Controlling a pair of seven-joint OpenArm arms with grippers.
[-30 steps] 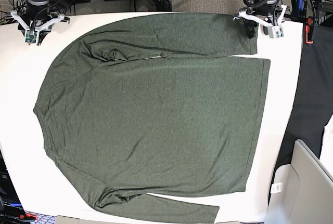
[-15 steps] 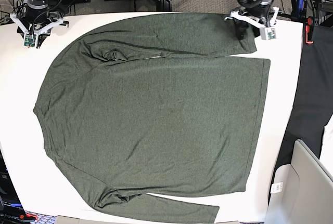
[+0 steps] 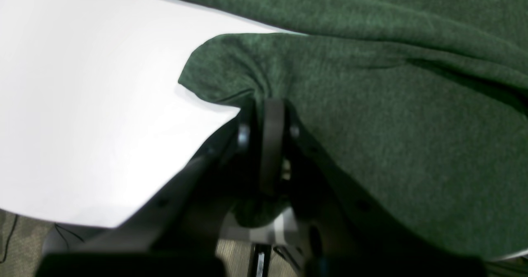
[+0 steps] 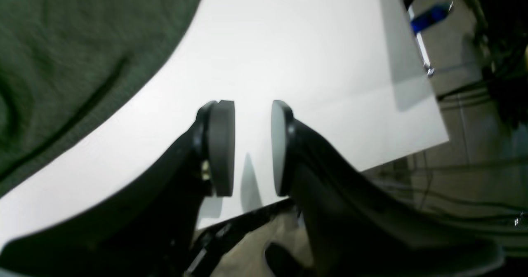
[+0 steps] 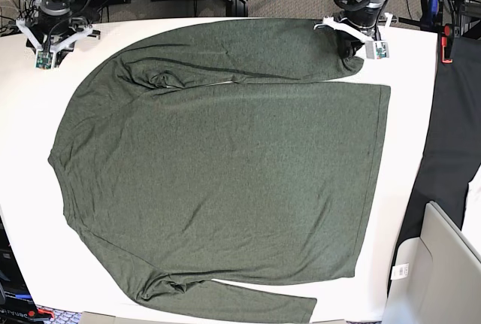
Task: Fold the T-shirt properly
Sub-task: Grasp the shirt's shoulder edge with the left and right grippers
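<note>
The dark olive T-shirt (image 5: 225,166) lies spread flat on the white table (image 5: 409,158), its collar end to the left and its hem to the right. Its upper long sleeve runs along the table's back edge. My left gripper (image 5: 350,47) sits at that sleeve's right end. In the left wrist view the left gripper (image 3: 268,104) is shut on a pinched fold of the cuff (image 3: 231,62), and the fabric bunches around it. My right gripper (image 5: 51,42) is at the back left corner, off the shirt. Its fingers (image 4: 220,145) stand apart over bare table, open and holding nothing.
A black cloth (image 5: 451,136) hangs past the table's right edge, with a grey box (image 5: 440,264) at the lower right. Cables and arm bases crowd the back edge. A blue tool (image 4: 431,13) lies off the table's corner near the right gripper.
The left gripper has slid left along the back edge onto the sleeve's end and closed on the cuff, which now bunches. The right gripper has hardly moved.
</note>
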